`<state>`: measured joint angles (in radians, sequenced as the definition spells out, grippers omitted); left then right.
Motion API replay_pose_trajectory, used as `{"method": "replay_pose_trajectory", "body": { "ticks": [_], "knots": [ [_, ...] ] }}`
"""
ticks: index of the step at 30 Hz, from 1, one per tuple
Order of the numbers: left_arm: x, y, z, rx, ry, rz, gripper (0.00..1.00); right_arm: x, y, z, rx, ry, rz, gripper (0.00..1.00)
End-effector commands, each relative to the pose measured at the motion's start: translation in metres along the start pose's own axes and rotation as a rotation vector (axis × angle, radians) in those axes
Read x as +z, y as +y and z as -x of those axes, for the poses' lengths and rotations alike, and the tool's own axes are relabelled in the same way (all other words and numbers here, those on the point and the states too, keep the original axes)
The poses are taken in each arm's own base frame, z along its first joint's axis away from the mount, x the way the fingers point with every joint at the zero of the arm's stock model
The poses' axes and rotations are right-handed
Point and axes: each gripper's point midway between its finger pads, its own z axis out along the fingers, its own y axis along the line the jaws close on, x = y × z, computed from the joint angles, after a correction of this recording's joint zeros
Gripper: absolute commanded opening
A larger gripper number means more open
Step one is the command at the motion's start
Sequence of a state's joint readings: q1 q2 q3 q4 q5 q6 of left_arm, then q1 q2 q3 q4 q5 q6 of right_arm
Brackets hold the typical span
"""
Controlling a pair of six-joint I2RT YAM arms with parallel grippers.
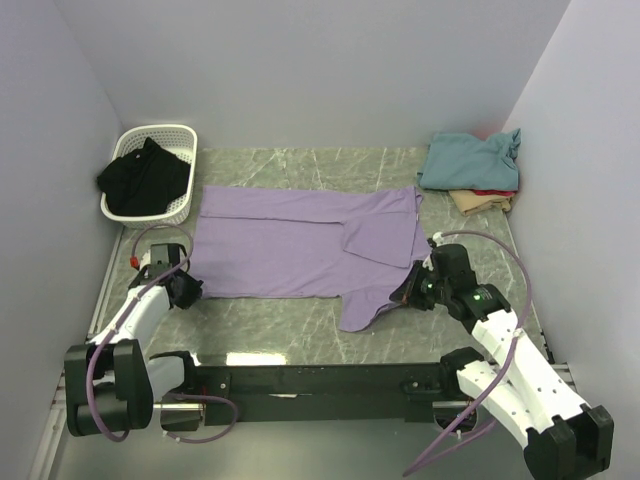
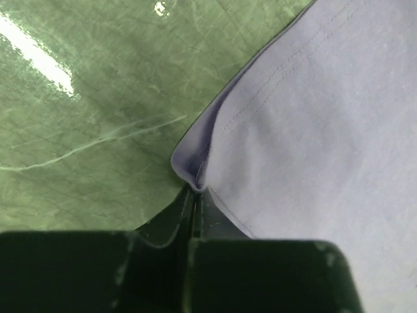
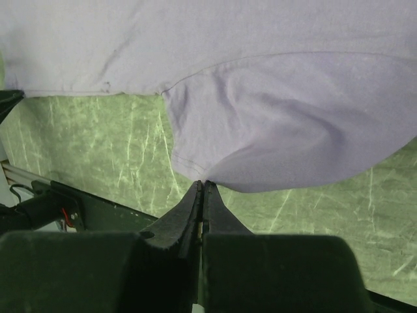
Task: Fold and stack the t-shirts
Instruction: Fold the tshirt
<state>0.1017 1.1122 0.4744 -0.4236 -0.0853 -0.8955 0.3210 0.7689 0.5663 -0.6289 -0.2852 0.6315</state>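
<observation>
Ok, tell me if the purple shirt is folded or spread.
Partly folded: the purple shirt lies flat, full length across the table, far side folded in over the body.

No text, label, brand, number or sign could be read on the lavender t-shirt (image 1: 290, 245), basket (image 1: 186, 140) or worktop (image 1: 270, 325).

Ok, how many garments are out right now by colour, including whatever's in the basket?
1 lavender t-shirt, partly folded
1 teal t-shirt, top of the far-right pile
1 red t-shirt, only a sliver showing under the teal
1 tan t-shirt, bottom of the pile
1 black garment, in the white basket
Total: 5
</observation>
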Motion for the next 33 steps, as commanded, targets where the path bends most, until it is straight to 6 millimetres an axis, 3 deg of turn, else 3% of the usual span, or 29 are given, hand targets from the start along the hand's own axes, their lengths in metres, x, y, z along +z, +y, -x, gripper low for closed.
{"method": "replay_pose_trajectory", "body": {
  "ticks": [1,16,26,33],
  "knots": [
    [-0.003,-0.005,0.001,-0.006,-0.003,-0.031,0.01,-0.011,0.014,0.022,-0.041,-0.076,0.021,0.00],
    [-0.032,-0.029,0.023,0.012,-0.071,-0.122,0.01,-0.035,0.020,0.050,-0.074,-0.171,-0.035,0.00],
    [-0.044,-0.041,0.030,0.022,-0.079,-0.164,0.01,-0.066,0.031,0.065,-0.071,-0.243,-0.049,0.00],
    [-0.044,-0.046,0.040,0.049,-0.103,-0.158,0.01,-0.066,0.027,0.078,-0.062,-0.281,-0.088,0.00]
  ]
}}
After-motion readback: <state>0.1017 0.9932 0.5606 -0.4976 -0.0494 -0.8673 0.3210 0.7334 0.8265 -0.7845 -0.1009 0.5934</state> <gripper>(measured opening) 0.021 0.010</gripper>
